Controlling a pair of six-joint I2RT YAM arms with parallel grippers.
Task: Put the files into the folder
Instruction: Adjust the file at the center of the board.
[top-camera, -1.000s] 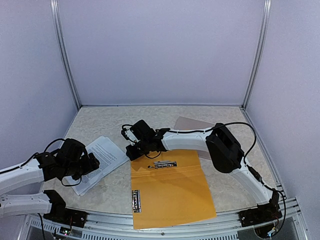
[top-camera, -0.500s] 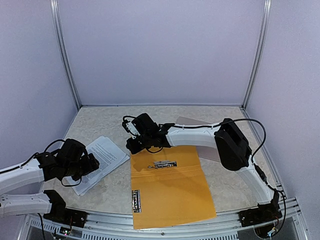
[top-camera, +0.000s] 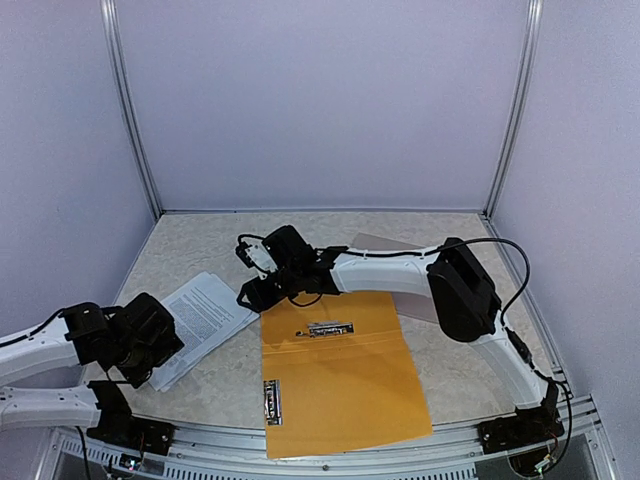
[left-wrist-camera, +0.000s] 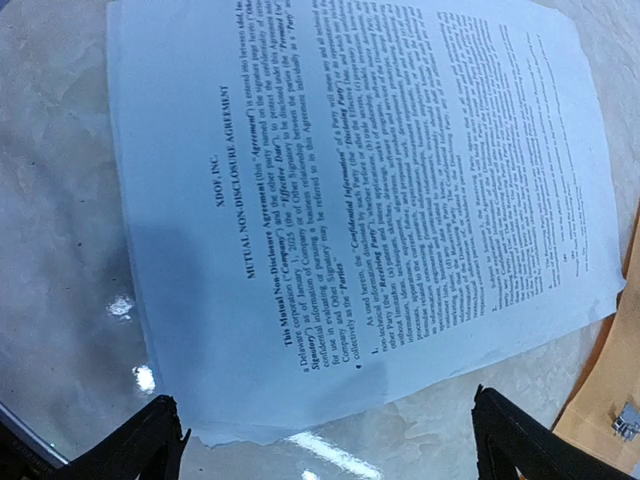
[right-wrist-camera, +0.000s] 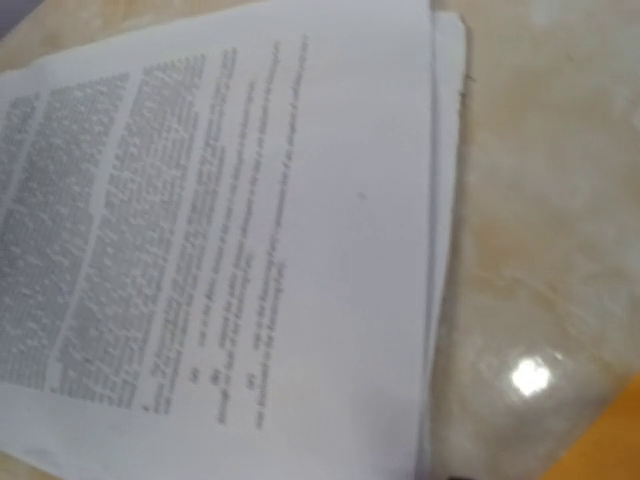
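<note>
On the marble-pattern table (top-camera: 200, 245), left of centre: the files (top-camera: 205, 315), a stack of white printed sheets lying flat and skewed, outside the folder. In my left wrist view the top sheet is headed "Mutual Non-Disclosure Agreement". In my right wrist view several sheet edges lie stepped along one side.

Centre of table: orange folder (top-camera: 340, 375), lying flat, its far left corner just beside the stack. I count two metal clips on it, one across the far part (top-camera: 330, 328) and one along the near left edge (top-camera: 272, 400).

Far right: taupe cover (top-camera: 378, 244), partly hidden behind the right arm.

Left gripper (left-wrist-camera: 325, 445): fingers spread wide and holding nothing, above the near edge of the sheets.

Right gripper (top-camera: 258, 290): over the stack's far right corner. I cannot tell how its jaws stand, nor whether it touches the paper.
</note>
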